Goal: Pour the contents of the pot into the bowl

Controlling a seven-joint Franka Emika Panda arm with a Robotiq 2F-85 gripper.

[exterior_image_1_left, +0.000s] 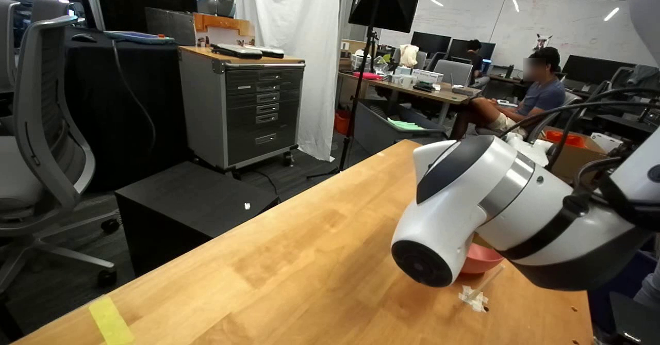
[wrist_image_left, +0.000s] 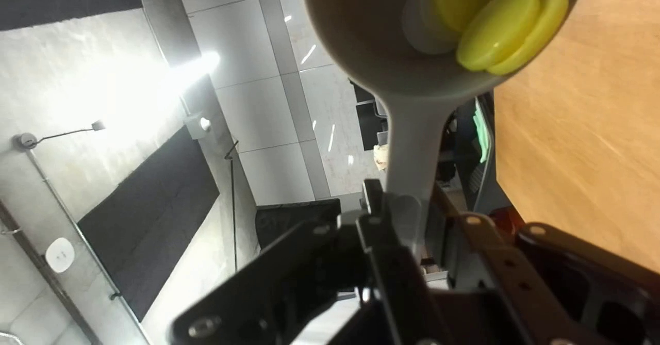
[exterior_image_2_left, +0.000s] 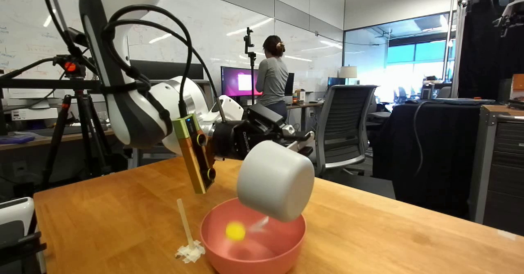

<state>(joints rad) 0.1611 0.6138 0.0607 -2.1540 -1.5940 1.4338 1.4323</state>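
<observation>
Small, round, pale-grey pot [exterior_image_2_left: 275, 180]: tipped over in the air above a wide, shallow, salmon-red bowl [exterior_image_2_left: 254, 263], its base turned to the right in an exterior view.
Black two-fingered end effector [wrist_image_left: 407, 198]: drawn in close, its fingers clamping the pot's straight grey handle [wrist_image_left: 413, 144].
Glossy yellow rounded pieces [wrist_image_left: 508, 28]: bunched near the pot's lip in the wrist view, yet to go over.
Blurred yellow lump [exterior_image_2_left: 235, 231]: within the bowl's outline, near a blurred whitish scrap [exterior_image_2_left: 259, 224]; whether falling or landed cannot be told, though the blur suggests motion.
Pour into the red bowl: the step in hand, judged part-way through.
Next tilt of the pot: probably calls for a little more roll, with a firm grip and the mouth kept over the bowl, so the pieces drop inside rather than onto the light-brown wooden desk [exterior_image_2_left: 409, 225].
</observation>
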